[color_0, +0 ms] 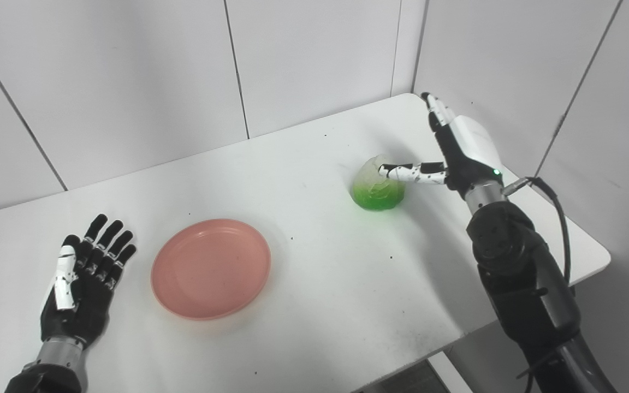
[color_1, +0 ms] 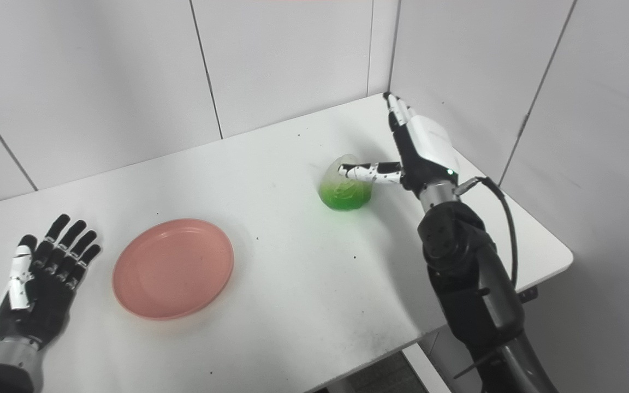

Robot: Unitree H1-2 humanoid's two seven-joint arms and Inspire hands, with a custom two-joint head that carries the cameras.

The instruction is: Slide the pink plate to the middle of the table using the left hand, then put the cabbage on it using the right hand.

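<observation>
The pink plate (color_0: 211,267) lies flat on the white table (color_0: 314,284), left of the middle. My left hand (color_0: 82,278) rests open, palm up, on the table just left of the plate and apart from it. The green cabbage (color_0: 375,188) sits on the table at the right. My right hand (color_0: 459,147) is open beside the cabbage, on its right. Its thumb reaches across the cabbage's top and its fingers (color_0: 435,112) point up and away. It holds nothing.
White panel walls close the table at the back and right, forming a corner behind my right hand. The table's front edge (color_0: 402,365) and right corner (color_0: 601,256) are near my right arm (color_0: 522,273). A black cable (color_0: 560,218) loops off the right wrist.
</observation>
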